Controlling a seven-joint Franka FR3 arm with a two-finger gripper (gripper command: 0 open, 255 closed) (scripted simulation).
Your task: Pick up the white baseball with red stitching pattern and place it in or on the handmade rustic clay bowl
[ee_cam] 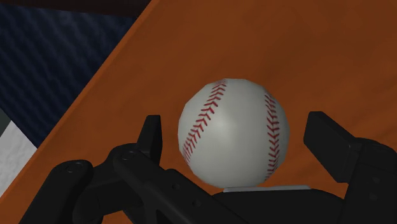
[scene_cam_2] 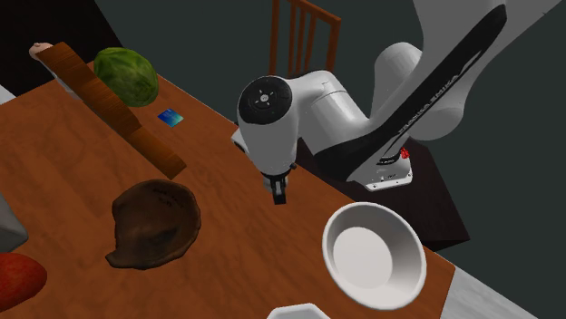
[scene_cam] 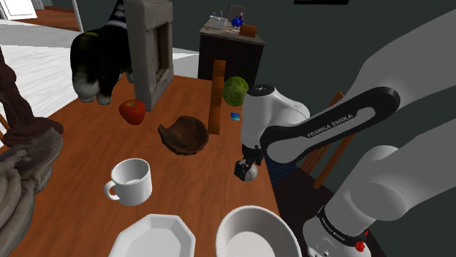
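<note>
In the shoulder view, "FRANKA EMIKA" is read on the arm (scene_cam: 316, 131). The hand (scene_cam: 248, 175) is lowered to the brown wooden surface (scene_cam: 80, 157) near its edge, apart from the brown clay bowl (scene_cam: 185, 135).

In the second exterior view, the hand is pointed straight down before dark walls.

In the wrist view, the baseball (ee_cam: 233, 132) is seen on the surface between widely parted fingers (ee_cam: 151, 135), untouched by them.
</note>
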